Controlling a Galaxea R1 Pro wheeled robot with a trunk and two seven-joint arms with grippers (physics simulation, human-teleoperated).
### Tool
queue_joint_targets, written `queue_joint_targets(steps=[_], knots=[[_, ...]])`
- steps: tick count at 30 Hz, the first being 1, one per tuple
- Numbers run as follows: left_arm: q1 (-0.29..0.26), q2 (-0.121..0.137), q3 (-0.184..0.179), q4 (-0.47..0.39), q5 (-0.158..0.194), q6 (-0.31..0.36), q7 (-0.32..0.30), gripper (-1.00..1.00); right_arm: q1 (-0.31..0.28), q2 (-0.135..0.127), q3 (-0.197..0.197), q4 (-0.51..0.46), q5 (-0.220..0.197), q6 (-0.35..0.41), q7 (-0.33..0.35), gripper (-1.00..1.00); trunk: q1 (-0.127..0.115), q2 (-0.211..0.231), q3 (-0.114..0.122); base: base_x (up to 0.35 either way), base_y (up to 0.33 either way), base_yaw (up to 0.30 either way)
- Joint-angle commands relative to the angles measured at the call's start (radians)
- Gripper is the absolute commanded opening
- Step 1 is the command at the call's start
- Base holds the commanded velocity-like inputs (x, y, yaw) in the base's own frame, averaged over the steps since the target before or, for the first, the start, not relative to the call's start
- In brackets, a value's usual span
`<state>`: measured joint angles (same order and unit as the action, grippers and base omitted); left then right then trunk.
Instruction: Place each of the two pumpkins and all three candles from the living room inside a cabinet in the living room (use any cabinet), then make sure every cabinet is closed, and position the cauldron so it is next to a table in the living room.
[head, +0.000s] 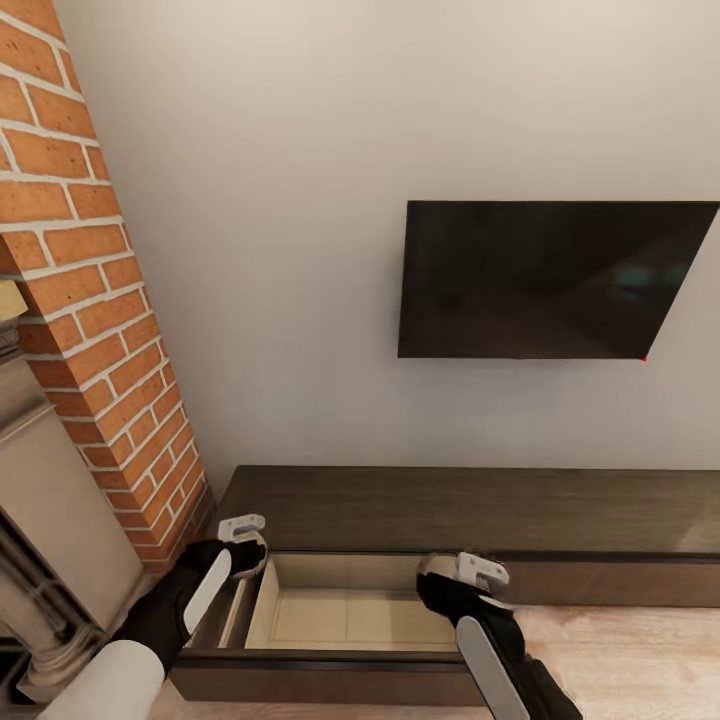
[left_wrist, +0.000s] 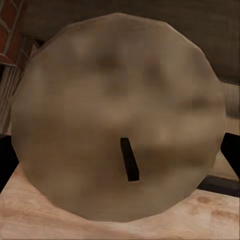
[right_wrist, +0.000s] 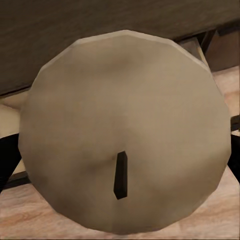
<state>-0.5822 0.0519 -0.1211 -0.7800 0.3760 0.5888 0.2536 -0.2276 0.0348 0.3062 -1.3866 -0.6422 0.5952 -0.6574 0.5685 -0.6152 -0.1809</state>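
Head view: robot faces the long low cabinet (head: 480, 510) under a wall TV (head: 555, 280), brick chimney (head: 95, 300) at left. One drawer (head: 350, 610) is pulled open, pale inside, and its floor looks bare as far as I can see, so prob. nothing stowed in this one yet. Left gripper (head: 250, 545) hangs at the drawer's left rear corner w/ a beige lump tucked against it; right gripper (head: 450, 572) sits over the drawer's right edge, also w/ a bit of beige under it. Fingers too small here to read. No pumpkins, cauldron or coffee table in sight, so those parts can't be judged; my guess is task is early-to-mid: two candles about to go in, third candle, both pumpkins, closing up and the cauldron all left. Left wrist view: left candle (left_wrist: 117, 117) seen wick-end on, mottled brown, dark wick near middle; dark fingers (left_wrist: 231, 155) peek out at either side of it, so set wide around it, carrying it. Wood floor below, brick at the corner. Right wrist view: right candle (right_wrist: 125, 132), paler, smoother, wick-end on, dark fingers (right_wrist: 9, 160) flanking it likewise, gripped. Behind it cabinet front and a strip of pale drawer, which the left cam gives too. Wrist cams confirm the holds; head cam alone gives placement over the drawer.
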Motion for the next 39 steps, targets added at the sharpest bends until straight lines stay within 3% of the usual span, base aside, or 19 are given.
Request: queue_joint_targets(steps=[1, 10, 11, 12, 13, 17, 22, 28, 35, 36, 39], knots=[[-0.013, -0.004, -0.006, 0.033, 0.000, -0.020, 0.010, -1.00, -0.003, 0.005, 0.010, 0.015, 0.002, 0.000, -0.010, -1.00, 0.000, -0.002, -0.002, 0.000, 0.000, 0.000], [-0.033, -0.020, -0.009, 0.109, -0.013, -0.061, -0.001, -1.00, -0.007, 0.016, 0.032, 0.061, 0.025, -0.005, -0.010, -1.00, 0.000, -0.002, -0.002, 0.000, 0.000, 0.000], [-0.033, -0.035, -0.014, 0.125, -0.016, -0.063, -0.001, -1.00, -0.007, 0.016, 0.032, 0.062, 0.026, -0.005, -0.010, -1.00, 0.000, -0.002, -0.002, 0.000, 0.000, 0.000], [-0.033, -0.071, -0.032, 0.153, -0.021, -0.067, 0.003, -1.00, -0.007, 0.015, 0.032, 0.065, 0.026, -0.006, -0.010, -1.00, 0.000, -0.002, -0.002, 0.000, 0.000, 0.000], [-0.033, -0.092, -0.051, 0.165, -0.023, -0.068, 0.006, -1.00, -0.007, 0.015, 0.031, 0.067, 0.026, -0.006, -0.010, -1.00, 0.000, -0.002, -0.002, 0.000, 0.000, 0.000], [-0.033, -0.129, -0.117, 0.184, -0.025, -0.070, 0.015, -1.00, -0.008, 0.016, 0.031, 0.081, 0.027, -0.009, -0.008, -1.00, 0.000, -0.002, -0.002, 0.000, 0.000, 0.000], [-0.033, -0.149, -0.131, 0.194, -0.023, -0.071, 0.023, -1.00, -0.018, 0.015, 0.032, 0.116, 0.029, -0.014, -0.007, -1.00, 0.000, -0.002, -0.002, 0.000, 0.000, 0.000], [-0.033, -0.160, -0.133, 0.197, -0.018, -0.072, 0.095, -1.00, -0.022, 0.014, 0.033, 0.144, 0.027, -0.079, -0.004, -1.00, 0.000, -0.002, -0.002, 0.000, 0.000, 0.000], [-0.033, -0.176, -0.143, 0.226, -0.020, -0.100, 0.104, -1.00, -0.022, 0.014, 0.033, 0.148, 0.027, -0.090, -0.004, -1.00, 0.000, -0.002, -0.002, 0.000, 0.000, 0.000], [-0.033, -0.179, -0.155, 0.231, -0.020, -0.105, 0.105, -1.00, -0.022, 0.014, 0.033, 0.153, 0.027, -0.090, -0.004, -1.00, 0.000, -0.002, -0.002, 0.000, 0.000, 0.000], [-0.033, -0.188, -0.234, 0.239, -0.016, -0.149, 0.107, -1.00, -0.024, 0.014, 0.033, 0.171, 0.027, -0.091, -0.004, -1.00, 0.000, -0.002, -0.002, 0.000, 0.000, 0.000]])
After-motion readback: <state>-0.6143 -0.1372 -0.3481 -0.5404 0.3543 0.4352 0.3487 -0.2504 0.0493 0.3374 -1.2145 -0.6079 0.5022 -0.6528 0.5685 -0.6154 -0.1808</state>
